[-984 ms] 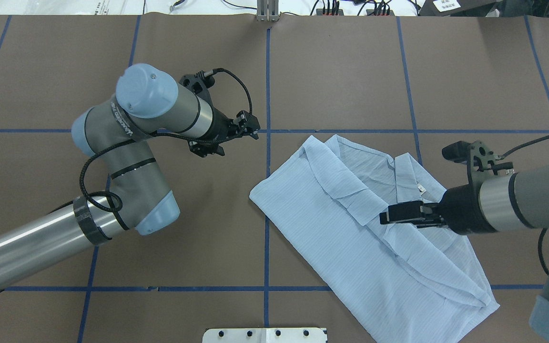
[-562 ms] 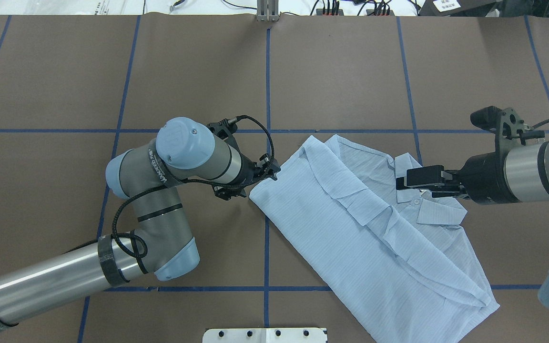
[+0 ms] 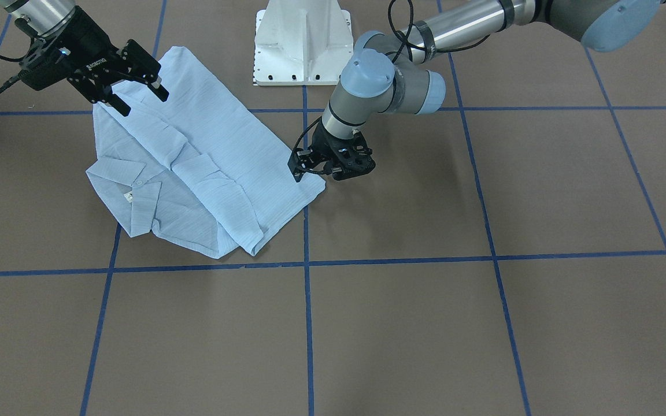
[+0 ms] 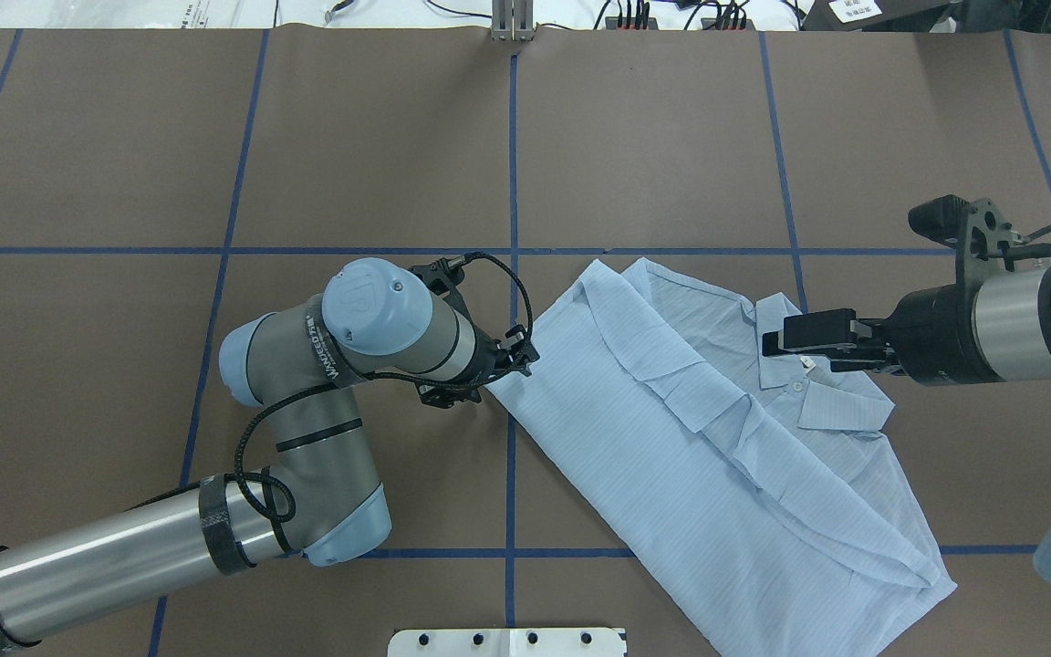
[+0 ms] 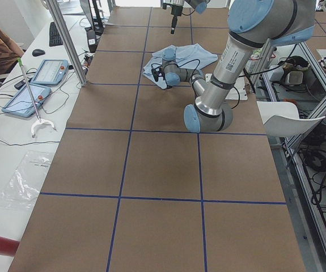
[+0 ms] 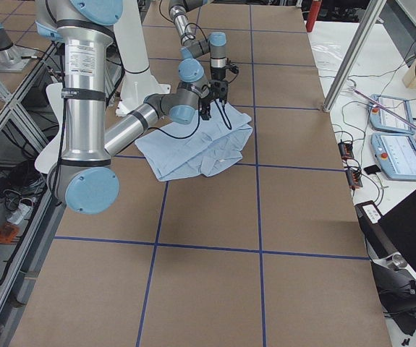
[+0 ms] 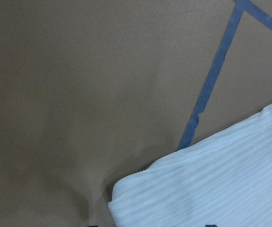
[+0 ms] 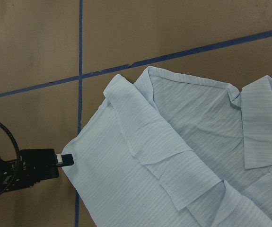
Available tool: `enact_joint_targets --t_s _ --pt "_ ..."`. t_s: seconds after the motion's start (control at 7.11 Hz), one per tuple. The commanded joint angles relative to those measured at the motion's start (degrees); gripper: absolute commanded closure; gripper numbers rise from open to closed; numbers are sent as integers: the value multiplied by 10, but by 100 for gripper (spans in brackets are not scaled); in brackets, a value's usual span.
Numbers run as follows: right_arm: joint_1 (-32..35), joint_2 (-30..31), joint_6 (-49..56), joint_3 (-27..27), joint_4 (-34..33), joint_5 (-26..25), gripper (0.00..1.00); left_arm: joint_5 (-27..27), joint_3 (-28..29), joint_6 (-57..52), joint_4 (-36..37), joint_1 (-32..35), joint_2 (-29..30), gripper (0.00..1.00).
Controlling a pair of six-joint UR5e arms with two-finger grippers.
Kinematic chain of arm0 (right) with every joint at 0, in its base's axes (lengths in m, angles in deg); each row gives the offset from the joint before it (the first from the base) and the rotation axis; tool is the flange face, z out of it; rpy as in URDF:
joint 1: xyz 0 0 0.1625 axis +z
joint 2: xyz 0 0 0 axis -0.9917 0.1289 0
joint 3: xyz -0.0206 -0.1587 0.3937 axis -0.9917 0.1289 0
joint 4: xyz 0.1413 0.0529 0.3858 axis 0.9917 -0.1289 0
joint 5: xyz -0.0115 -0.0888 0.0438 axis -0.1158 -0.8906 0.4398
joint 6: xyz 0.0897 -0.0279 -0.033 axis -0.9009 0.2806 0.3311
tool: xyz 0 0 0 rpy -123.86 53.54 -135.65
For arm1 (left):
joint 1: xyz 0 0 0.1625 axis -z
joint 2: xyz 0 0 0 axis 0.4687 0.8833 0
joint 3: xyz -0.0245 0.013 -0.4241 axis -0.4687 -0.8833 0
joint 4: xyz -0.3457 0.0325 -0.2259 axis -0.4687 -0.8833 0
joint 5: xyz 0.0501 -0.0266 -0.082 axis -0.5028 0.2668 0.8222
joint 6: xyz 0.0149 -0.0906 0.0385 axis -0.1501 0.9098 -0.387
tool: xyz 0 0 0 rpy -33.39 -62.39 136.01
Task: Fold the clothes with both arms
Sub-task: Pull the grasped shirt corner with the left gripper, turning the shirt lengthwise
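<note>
The left jaws are spread at the shirt corner, the right jaws spread near its collar; flat, thin cloth may be missed.

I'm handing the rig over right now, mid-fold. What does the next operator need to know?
Left gripper: looks open, down at the nearest corner of the shirt, nothing pinched yet.
Right gripper: open and empty, hovering over the collar.
Done: sides and sleeves are folded inward, and the shirt lies flat as a broad, nearly square shape.
Left: probably grip the ends and fold the shirt across its length.
</note>
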Motion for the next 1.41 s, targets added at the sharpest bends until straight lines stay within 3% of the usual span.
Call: enact_joint_targets --t_s 0.0,0.28,0.84,1.12,1.27 --pt "0 1 0 0 0 0 0 0 1 0 1 0 0 33" --pt "0 2 0 1 0 2 0 0 2 0 1 0 0 40" --pt "1 2 0 3 0 3 0 0 3 -1 1 -1 1 41" --pt "1 3 0 3 0 3 0 0 3 -1 1 -1 2 50" --pt "1 4 0 3 0 3 0 0 3 -1 1 -1 4 65"
